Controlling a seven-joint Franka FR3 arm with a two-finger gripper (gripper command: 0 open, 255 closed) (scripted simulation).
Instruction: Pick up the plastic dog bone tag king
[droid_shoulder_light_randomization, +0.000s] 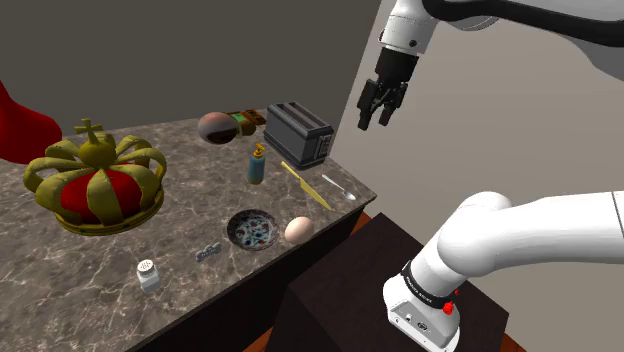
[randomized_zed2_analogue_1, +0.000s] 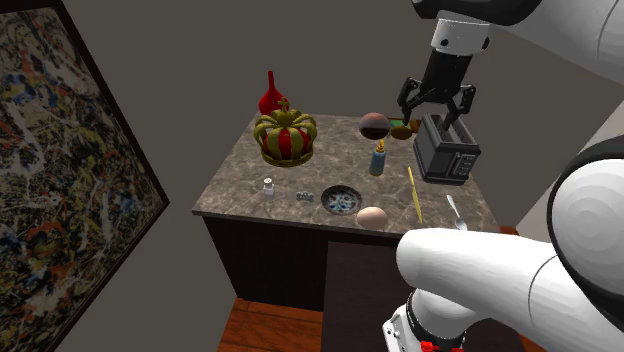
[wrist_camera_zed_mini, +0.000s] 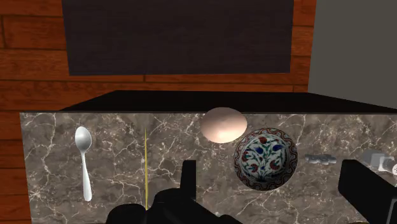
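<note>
Dog bone tag (droid_shoulder_light_randomization: 208, 252), tiny, detail indistinct

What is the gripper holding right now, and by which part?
Nothing. The gripper hangs open and empty in the air near the toaster. The small grey bone tag lies on the counter beside the patterned bowl.

The tag (droid_shoulder_light_randomization: 208, 252) is a small grey piece, long and narrow, with slightly thicker ends like a bone, and it lies flat on the marbled desk (droid_shoulder_light_randomization: 180, 200). It is close to the desk's front edge, between the patterned bowl (droid_shoulder_light_randomization: 251, 230) and the little white shaker (droid_shoulder_light_randomization: 148, 274), nearer to the bowl but apart from both. Its finer details are too small to tell.
</note>
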